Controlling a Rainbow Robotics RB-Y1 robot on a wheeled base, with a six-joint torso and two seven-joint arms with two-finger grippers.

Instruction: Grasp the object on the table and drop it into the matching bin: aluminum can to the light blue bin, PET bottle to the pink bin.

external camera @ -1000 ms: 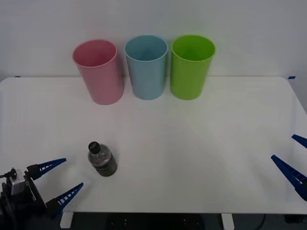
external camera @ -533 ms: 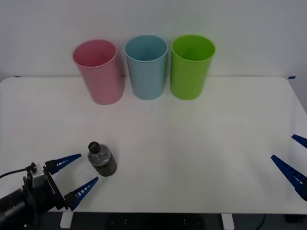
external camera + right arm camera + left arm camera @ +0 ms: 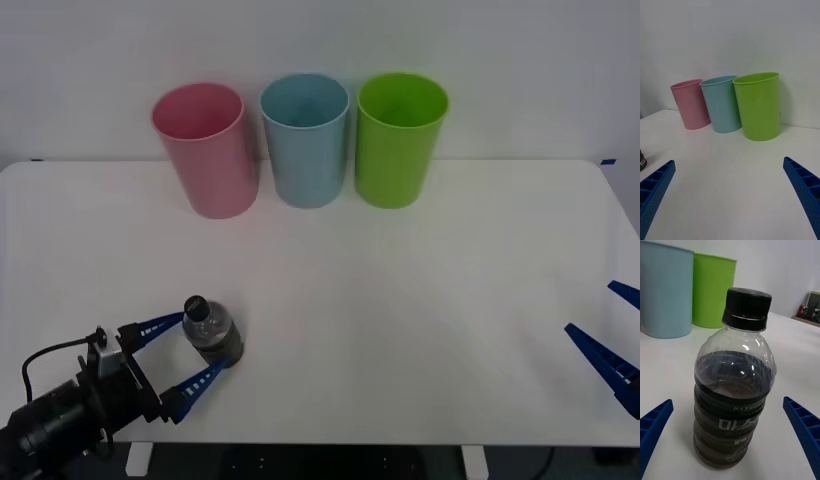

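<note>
The PET bottle (image 3: 213,337), small and clear with a black cap and dark lower body, stands upright near the front left of the white table (image 3: 400,290). My left gripper (image 3: 202,342) is open, with one blue finger on each side of the bottle. In the left wrist view the bottle (image 3: 735,390) stands close between the fingers of the left gripper (image 3: 727,401), with a gap on each side. The pink bin (image 3: 206,149) and the light blue bin (image 3: 306,139) stand at the back. My right gripper (image 3: 590,306) rests open at the table's right edge.
A lime green bin (image 3: 400,138) stands right of the light blue one, the three in a tight row by the wall. The right wrist view shows the same row, with the green bin (image 3: 758,105) nearest, and bare tabletop (image 3: 730,187) ahead of the right gripper (image 3: 729,161).
My left gripper has moved forward and to the right across the table, until its open fingers stand on either side of the bottle. The bottle and the right arm have not moved.
</note>
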